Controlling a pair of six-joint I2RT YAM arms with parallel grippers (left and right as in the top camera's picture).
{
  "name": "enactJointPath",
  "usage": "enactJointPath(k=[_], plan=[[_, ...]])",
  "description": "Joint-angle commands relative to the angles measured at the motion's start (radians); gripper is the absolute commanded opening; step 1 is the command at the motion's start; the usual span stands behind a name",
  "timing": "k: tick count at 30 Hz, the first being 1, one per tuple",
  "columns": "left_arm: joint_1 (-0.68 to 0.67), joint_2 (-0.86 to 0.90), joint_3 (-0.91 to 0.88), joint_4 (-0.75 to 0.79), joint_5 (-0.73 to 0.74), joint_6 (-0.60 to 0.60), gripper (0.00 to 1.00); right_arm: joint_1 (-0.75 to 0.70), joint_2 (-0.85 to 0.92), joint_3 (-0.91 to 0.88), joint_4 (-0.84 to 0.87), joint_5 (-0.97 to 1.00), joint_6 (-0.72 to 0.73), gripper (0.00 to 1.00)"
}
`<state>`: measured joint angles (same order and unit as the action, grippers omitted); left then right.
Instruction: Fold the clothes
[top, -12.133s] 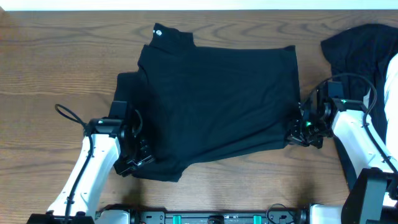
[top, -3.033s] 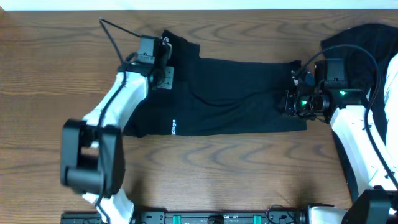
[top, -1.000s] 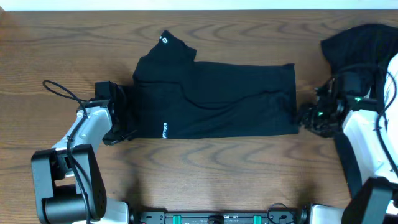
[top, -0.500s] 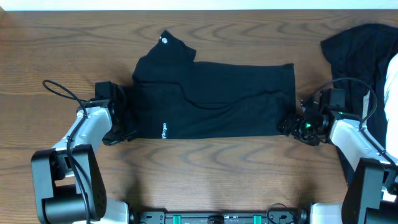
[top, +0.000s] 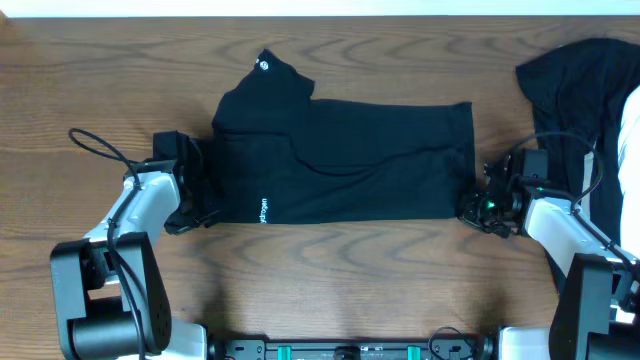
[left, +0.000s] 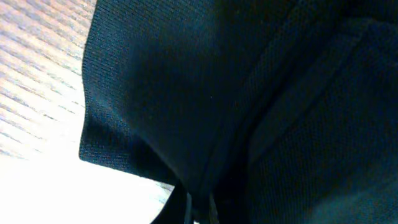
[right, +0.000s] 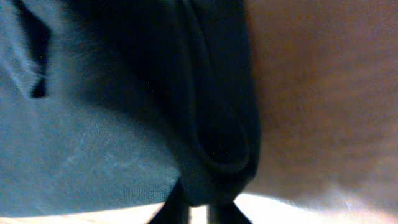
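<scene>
Wood-grain counter, with the clothes lying mid-counter toward the far edge, already folded into a long band. Both the left end effector and right end effector look clamped on its ends. Crosswise folds left, I'd guess.

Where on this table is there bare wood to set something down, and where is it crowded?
Free: the wide strip of wood between the black garment and the near edge, and the far-left corner. Crowded: both ends of the garment, where the left fingers and right fingers meet it, and the far-right corner, under a second dark pile.
</scene>
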<state>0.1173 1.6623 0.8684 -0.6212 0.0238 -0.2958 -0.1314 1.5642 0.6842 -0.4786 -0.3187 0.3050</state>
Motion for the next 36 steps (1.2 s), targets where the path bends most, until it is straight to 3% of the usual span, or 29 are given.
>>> enactJointPath(k=[1,11,14,16,18,19,20,24,29,33,36], plan=[[0.012,-0.004,0.004,-0.021,-0.032,-0.012,0.06,0.001,0.004,-0.010,-0.040,0.093,0.016,0.01],[0.103,-0.032,0.073,-0.147,-0.032,-0.012,0.06,-0.031,-0.058,0.019,-0.282,0.319,0.017,0.02],[0.122,-0.062,0.074,-0.177,-0.032,-0.012,0.06,-0.032,-0.066,0.020,-0.301,0.319,0.032,0.21],[0.123,-0.079,0.074,-0.193,-0.032,-0.010,0.07,-0.032,-0.073,0.025,-0.310,0.318,0.032,0.25],[0.123,-0.099,0.074,-0.206,-0.032,0.005,0.15,-0.032,-0.086,0.040,-0.325,0.319,0.032,0.25],[0.123,-0.111,0.074,-0.210,-0.032,0.007,0.28,-0.032,-0.098,0.054,-0.334,0.319,0.032,0.25],[0.123,-0.119,0.074,-0.212,-0.032,0.007,0.33,-0.032,-0.109,0.067,-0.343,0.317,0.036,0.25],[0.123,-0.152,0.074,-0.217,-0.032,0.006,0.45,-0.032,-0.172,0.130,-0.367,0.248,0.031,0.27],[0.123,-0.166,0.074,-0.216,-0.032,0.006,0.48,-0.009,-0.215,0.151,-0.256,-0.137,-0.142,0.25],[0.123,-0.166,0.074,-0.216,-0.032,0.006,0.49,0.063,-0.171,0.146,-0.221,-0.095,-0.142,0.41],[0.123,-0.166,0.074,-0.216,-0.032,0.006,0.48,0.121,-0.105,0.137,-0.165,-0.032,-0.142,0.47]])
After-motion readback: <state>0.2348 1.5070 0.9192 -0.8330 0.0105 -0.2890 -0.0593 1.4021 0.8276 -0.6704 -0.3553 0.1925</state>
